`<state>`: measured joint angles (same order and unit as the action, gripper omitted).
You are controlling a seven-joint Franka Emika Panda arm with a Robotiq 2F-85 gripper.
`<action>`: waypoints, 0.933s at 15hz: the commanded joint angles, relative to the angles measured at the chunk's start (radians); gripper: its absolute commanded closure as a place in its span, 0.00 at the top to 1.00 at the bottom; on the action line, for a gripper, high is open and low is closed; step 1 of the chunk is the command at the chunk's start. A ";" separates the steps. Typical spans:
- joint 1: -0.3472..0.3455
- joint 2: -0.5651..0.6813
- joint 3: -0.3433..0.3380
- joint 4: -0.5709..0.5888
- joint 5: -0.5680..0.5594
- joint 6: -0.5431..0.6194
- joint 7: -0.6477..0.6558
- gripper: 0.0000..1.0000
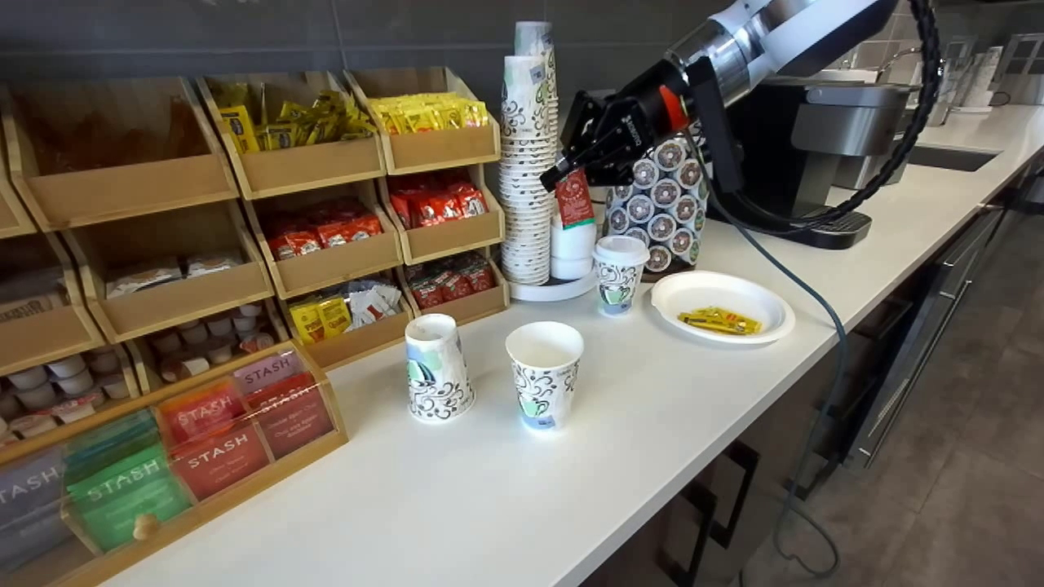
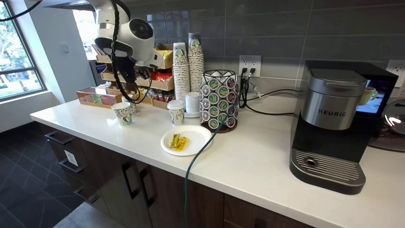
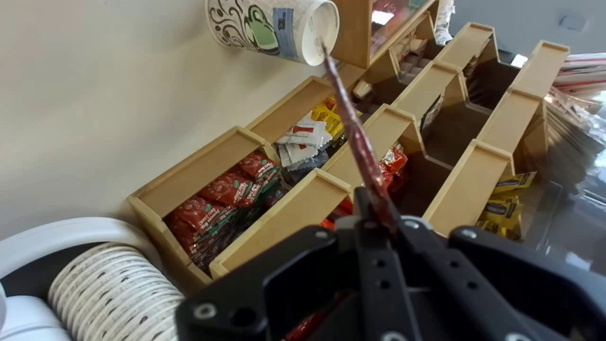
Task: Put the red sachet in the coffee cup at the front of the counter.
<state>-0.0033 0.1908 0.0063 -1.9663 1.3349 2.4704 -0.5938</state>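
By the gripper [image 3: 382, 213], the red sachet [image 1: 576, 202] is pinched at one end and held above the counter [image 1: 489, 497], well apart from the lidless upright cup [image 1: 545, 383] near the front edge. Carrying is judged to be in hand; next, the sachet must be brought right over that cup, lowered and released.

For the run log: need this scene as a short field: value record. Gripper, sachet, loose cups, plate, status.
gripper: closed on the red sachet
sachet position: held in the air, in no cup
open cup: upright, no lid
upside-down cup: beside the open cup, not touching
lidded cup: upright, next to the plate
plate contents: yellow packets
status: sachet not yet placed
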 commanded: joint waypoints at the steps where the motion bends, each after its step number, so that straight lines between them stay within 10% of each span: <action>1: -0.005 0.003 0.001 0.001 -0.003 0.000 0.003 0.01; 14: 0.021 0.088 0.056 -0.023 0.141 -0.169 -0.060 0.00</action>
<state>0.0219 0.2640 0.0675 -1.9730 1.4304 2.3330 -0.6118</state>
